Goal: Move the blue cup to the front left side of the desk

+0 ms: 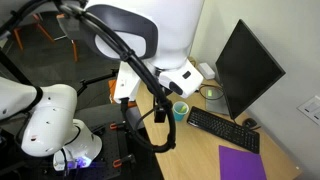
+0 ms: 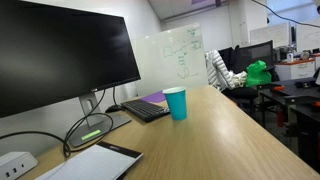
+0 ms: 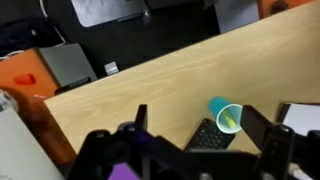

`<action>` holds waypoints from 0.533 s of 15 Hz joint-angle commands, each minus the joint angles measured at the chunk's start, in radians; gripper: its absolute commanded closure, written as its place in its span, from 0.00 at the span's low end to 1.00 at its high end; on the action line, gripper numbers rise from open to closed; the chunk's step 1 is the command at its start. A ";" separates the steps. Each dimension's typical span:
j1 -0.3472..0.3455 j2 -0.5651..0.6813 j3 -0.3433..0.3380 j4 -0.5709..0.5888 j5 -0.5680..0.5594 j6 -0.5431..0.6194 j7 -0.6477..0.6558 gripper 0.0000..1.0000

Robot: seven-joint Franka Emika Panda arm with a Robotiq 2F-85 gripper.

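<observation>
The blue cup (image 1: 180, 110) stands upright on the light tan desk (image 2: 215, 135), next to the end of the black keyboard (image 2: 145, 110). It also shows in an exterior view (image 2: 176, 102) and in the wrist view (image 3: 225, 115), where something yellowish-green lies inside it. My gripper (image 3: 196, 110) is open and empty. It hangs well above the desk and looks down on the cup, which appears close to one finger. Something white (image 2: 220, 72) shows at the desk's far end.
A large black monitor (image 1: 245, 70) stands behind the keyboard. A purple mat (image 1: 240, 162) lies beside the keyboard. A flat yellowish label (image 1: 212, 93) lies on the monitor base. A white tablet (image 2: 95, 163), cables and a power strip (image 2: 12, 162) lie at one end.
</observation>
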 commanded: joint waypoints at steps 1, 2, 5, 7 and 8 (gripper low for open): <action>-0.011 0.002 0.008 0.002 0.005 -0.001 -0.006 0.00; -0.011 0.002 0.008 0.002 0.005 -0.001 -0.006 0.00; -0.011 0.002 0.008 0.002 0.005 -0.001 -0.006 0.00; 0.003 0.019 0.023 -0.015 0.020 0.042 0.004 0.00; 0.009 0.039 0.038 -0.028 0.034 0.083 0.032 0.00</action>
